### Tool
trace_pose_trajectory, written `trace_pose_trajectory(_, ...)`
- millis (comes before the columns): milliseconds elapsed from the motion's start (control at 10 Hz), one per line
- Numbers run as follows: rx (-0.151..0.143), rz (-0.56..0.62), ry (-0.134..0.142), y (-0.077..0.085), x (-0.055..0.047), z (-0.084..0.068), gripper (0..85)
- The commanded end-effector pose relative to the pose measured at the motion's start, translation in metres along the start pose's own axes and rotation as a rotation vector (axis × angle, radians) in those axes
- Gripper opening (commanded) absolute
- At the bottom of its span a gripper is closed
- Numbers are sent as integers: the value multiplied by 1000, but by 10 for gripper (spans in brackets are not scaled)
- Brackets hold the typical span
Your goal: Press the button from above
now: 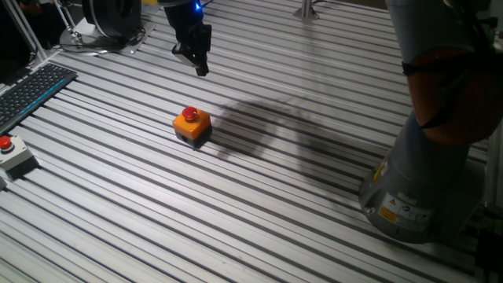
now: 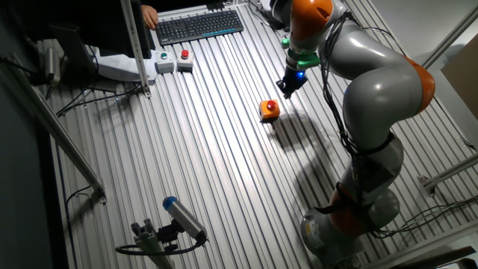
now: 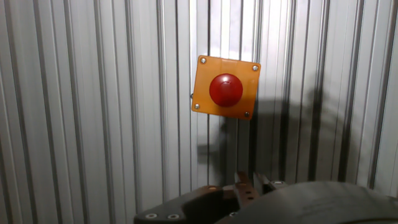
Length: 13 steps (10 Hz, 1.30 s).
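While the hand [image 1: 198, 61] is held in the air above the ribbed tabletop [image 1: 259, 212], the button [image 1: 192, 126] is seen standing near the tabletop's middle, in front of and below the fingers, apart from them. Open bare surface is left on every side of the orange box. A keyboard [image 1: 31, 90] and a grey-white button box [image 1: 11, 153] are found at the far edge, close together. Nothing is held by the hand; it is almost fully closed.

Glossy plastic button [image 3: 225, 89], ribbed metal table [image 3: 93, 124]
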<state>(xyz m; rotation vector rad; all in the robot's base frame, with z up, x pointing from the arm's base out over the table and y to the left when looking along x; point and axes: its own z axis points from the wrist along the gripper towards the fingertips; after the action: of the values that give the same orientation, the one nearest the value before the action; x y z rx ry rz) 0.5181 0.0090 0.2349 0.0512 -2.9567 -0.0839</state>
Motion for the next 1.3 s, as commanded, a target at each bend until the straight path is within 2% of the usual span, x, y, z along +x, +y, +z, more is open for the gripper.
trace_pose_trajectory(0, 40, 9, 14, 0, 0, -1, 340)
trace_pose_trajectory(100, 72, 77, 89, 4, 2, -4, 680)
trace_pose_trajectory(200, 47, 129, 70, 8, 2, -4, 850)
trace_pose_trajectory(300, 64, 127, 51, 8, 2, -4, 850)
trace_pose_trajectory(400, 62, 125, 36, 7, 3, -3, 850)
trace_pose_trajectory(500, 59, 110, 34, 7, 2, -2, 680)
trace_pose_trajectory(600, 33, 89, 49, 6, 2, -2, 510)
trace_pose_trajectory(700, 15, 71, 57, 6, 1, -2, 170)
trace_pose_trajectory(800, -18, 54, 46, 5, 0, -1, 0)
trace_pose_trajectory(900, 1, 45, 33, 5, -1, -1, 0)
trace_pose_trajectory(1000, -1, 43, 18, 4, -1, -1, 0)
trace_pose_trajectory(1100, -1, 32, -22, 3, -1, 0, 0)
trace_pose_trajectory(1200, -13, 14, -88, 2, -1, 0, 0)
